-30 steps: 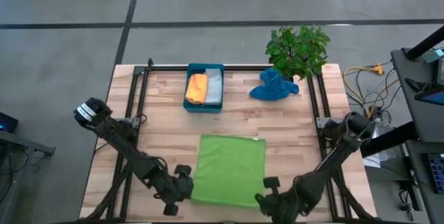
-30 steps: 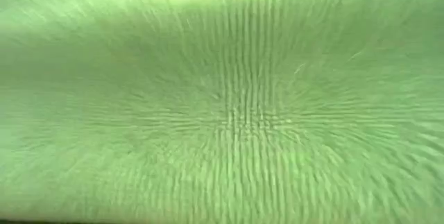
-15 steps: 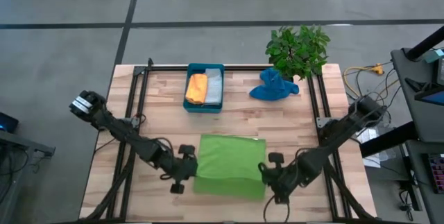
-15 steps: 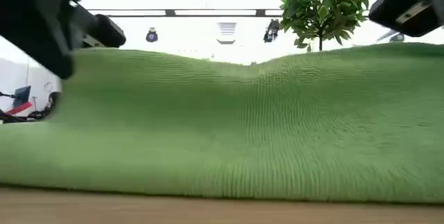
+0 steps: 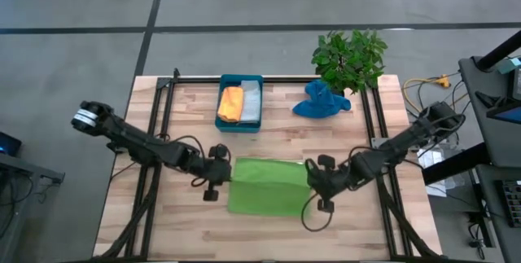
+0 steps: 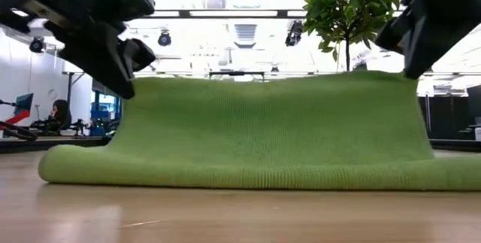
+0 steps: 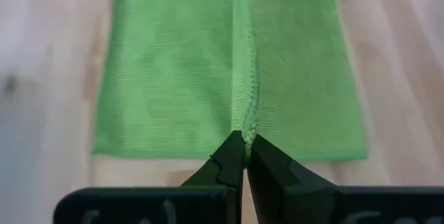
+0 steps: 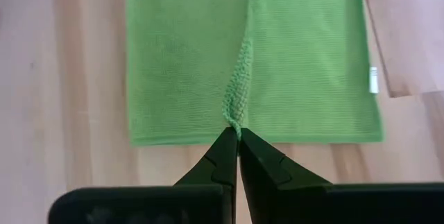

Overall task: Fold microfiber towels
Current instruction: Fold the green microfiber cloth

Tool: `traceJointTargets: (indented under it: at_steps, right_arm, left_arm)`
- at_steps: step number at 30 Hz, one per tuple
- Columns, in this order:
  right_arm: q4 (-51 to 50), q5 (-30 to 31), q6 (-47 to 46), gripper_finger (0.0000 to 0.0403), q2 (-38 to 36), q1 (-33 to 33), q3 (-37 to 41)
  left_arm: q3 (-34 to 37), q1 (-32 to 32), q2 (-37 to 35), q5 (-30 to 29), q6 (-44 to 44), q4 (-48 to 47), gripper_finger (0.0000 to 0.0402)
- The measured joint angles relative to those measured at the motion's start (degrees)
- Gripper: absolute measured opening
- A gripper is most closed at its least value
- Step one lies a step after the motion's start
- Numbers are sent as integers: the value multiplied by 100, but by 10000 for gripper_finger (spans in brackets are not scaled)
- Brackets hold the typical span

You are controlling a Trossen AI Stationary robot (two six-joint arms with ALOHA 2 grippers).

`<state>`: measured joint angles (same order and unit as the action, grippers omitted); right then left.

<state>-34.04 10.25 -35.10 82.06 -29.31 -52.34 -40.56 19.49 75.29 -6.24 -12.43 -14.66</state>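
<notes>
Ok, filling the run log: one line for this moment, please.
step: folding lime green towel | left gripper: shut on its edge | right gripper: shut on same edge | edge lifted over

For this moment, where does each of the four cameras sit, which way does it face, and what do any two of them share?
High view: above the table, looking straight down; both arms, green towel, tray, blue towel, plant.
Low view: at tabletop height, looking level at the lifted towel edge; both grippers above.
Left wrist view: behind the left gripper, shut on the towel's edge.
Right wrist view: behind the right gripper, likewise.
Shared: all four show the green towel.
</notes>
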Motion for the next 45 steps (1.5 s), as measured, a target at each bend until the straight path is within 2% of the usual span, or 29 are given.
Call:
traceJointTargets:
  at_steps: [16,30,45]
  right_arm:
    - [-15,-143,191,8,48,540,334]
    - [-24,-121,225,8,48,1056,391]
    - [-1,-165,411,9,50,1386,538]
  left_arm:
    - [11,-612,144,57,704,61,0]
    - [4,-807,681,13,719,347,0]
    - [2,-1054,760,-181,737,394,0]
